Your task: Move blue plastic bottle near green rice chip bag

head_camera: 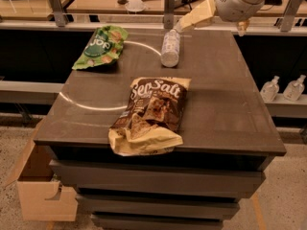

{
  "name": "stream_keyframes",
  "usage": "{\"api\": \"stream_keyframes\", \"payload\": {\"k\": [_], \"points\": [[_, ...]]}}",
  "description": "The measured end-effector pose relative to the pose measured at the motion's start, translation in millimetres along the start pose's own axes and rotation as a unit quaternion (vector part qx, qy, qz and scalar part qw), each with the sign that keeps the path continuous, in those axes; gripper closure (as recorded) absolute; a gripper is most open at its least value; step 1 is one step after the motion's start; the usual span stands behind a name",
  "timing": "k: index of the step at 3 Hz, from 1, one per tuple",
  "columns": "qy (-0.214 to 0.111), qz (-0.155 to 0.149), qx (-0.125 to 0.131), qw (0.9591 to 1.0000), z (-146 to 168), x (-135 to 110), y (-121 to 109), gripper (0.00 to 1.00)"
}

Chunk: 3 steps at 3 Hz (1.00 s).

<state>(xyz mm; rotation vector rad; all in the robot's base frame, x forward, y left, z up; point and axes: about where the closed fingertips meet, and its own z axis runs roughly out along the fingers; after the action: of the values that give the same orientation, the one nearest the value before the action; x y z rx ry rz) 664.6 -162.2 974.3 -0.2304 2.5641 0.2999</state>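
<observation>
Approach step: hand (186, 23) hovers just beside far end of lying blue plastic bottle (170, 48); open. Next: grasp it, shift left toward green rice chip bag (101, 46).

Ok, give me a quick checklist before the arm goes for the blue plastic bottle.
1. Blue plastic bottle located: ok, lying on its side towards the back of the table.
2. Gripper close to bottle: ok, just above its far end.
3. Gripper touching bottle: cannot tell.
4. Green rice chip bag in view: ok, far left corner.
5. Path from bottle to bag: ok, nothing lies between them.
6. Sea Salt bag out of the way: ok, nearer the front.
</observation>
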Motion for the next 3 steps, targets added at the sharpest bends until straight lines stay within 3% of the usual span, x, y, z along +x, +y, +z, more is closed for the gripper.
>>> {"api": "stream_keyframes", "payload": {"k": [1, 2, 3], "points": [[0.014, 0.062, 0.023, 0.9977, 38.2, -22.3, 7.4, 0.0], [0.014, 0.062, 0.023, 0.9977, 38.2, -22.3, 7.4, 0.0], [0.018, 0.085, 0.031, 0.9958, 46.4, -28.9, 12.3, 0.0]]}}
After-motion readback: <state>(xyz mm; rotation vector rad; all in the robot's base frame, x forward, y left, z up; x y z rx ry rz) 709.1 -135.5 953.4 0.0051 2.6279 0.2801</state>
